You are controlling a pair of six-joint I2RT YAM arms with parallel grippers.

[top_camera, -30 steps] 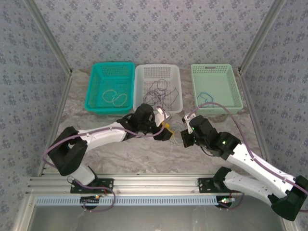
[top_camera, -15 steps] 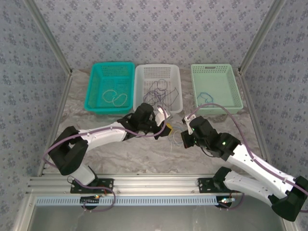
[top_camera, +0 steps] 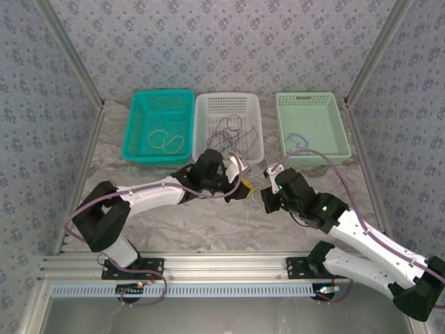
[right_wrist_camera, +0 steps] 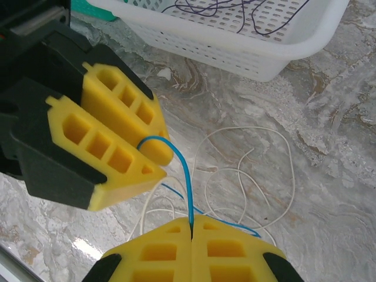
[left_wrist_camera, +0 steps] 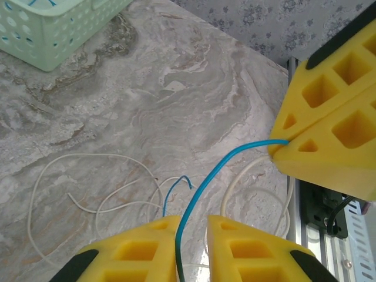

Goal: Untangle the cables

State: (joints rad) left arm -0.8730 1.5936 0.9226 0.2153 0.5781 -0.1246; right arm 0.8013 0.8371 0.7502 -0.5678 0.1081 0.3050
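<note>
White basket (right_wrist_camera: 235,56) beyond loose cables (left_wrist_camera: 202,181)

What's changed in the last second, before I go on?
The left gripper moved right, up to the right gripper, and narrowed around the blue cable, jaws slightly apart. The right gripper stayed shut on that cable. The three baskets stayed put.

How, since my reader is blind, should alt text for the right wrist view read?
The right gripper, jaws shut, pinches a blue cable that arches up to the tips of the left gripper at the left. Thin white cables lie looped on the marble table beyond, below a white basket holding dark cables.
</note>
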